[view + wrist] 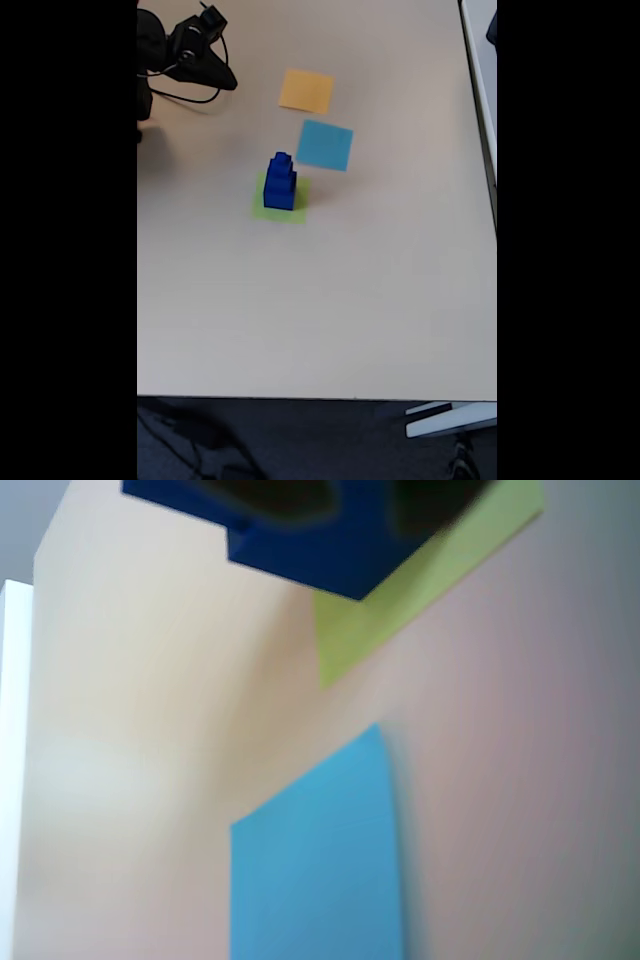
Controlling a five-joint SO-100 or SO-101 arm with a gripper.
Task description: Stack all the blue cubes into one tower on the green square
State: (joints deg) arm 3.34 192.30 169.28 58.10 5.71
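A stepped tower of blue cubes stands on the green square mid-surface, well apart from the claw at the fixed view's upper left, whose opening I cannot tell

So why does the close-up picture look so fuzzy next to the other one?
The wrist view is soft in places: the blue cubes and green square have fairly crisp edges, but with dark blurs across the top. The fixed view is sharper, evenly lit, with black bars either side and a faint shadow by the tower.
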